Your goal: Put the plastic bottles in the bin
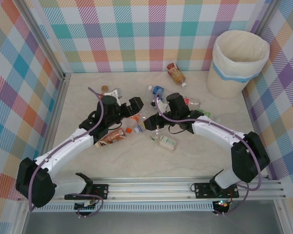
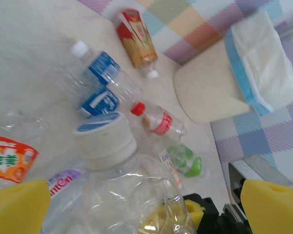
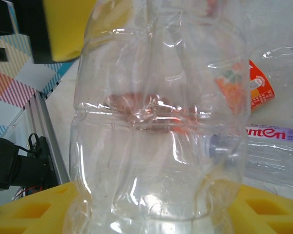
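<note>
A crumpled clear plastic bottle [image 3: 158, 126] with a wide white cap [image 2: 105, 139] is held off the table. My right gripper [image 3: 151, 214] is shut on its body, yellow pads pressing in from both sides. My left gripper [image 2: 146, 207] stands open around the same bottle, its yellow fingers [image 2: 17, 207] far apart and not touching it. In the top view the two grippers, left [image 1: 135, 105] and right [image 1: 148, 125], meet at the table's middle. The bin [image 1: 239, 61] stands at the far right corner.
Loose bottles lie around: a brown-and-red one [image 1: 176, 73] near the bin, a blue-labelled one [image 1: 157, 91], a red-labelled one [image 2: 158, 122], a green-labelled one [image 1: 167, 142], a brown one [image 1: 111, 137] and an orange-labelled one [image 2: 7, 158]. Checked walls close in the table.
</note>
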{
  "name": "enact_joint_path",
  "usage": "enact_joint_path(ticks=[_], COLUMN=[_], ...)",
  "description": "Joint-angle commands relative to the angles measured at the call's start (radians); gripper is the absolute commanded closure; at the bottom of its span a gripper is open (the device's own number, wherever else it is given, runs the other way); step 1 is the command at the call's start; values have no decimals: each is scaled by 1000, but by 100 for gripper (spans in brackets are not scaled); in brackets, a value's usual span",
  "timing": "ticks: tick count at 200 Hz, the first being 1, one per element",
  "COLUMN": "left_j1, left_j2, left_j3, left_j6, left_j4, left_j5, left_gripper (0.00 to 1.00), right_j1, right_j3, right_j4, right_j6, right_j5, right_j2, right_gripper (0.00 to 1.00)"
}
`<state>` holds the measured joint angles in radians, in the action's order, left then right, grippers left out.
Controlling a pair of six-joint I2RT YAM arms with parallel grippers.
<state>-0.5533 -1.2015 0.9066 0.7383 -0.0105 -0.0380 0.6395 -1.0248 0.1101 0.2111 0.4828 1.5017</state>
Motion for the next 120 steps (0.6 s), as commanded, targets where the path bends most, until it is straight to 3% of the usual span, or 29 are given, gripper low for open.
enact_joint_path(ticks=[1,31,75,120], left_j1=[26,50,65,101], left_j2=[63,106,182,300], left_j3=[-26,-76,-235,-315], left_j6=[56,139,233,253], left_j4=[-91,-184,-189,-202], left_j5=[165,172,134,137], left_gripper=[0,0,0,0], right_j1=[-35,-107,-254,-392], right_j3=[-6,-20,-75,-204], right_j4=[-8,0,-11,-9], right_j6=[22,1,-34,-82], right_j5=[-14,-54,-125,-302], right_j2=[9,-24,-92,-110], right_gripper=[38,38,40,40])
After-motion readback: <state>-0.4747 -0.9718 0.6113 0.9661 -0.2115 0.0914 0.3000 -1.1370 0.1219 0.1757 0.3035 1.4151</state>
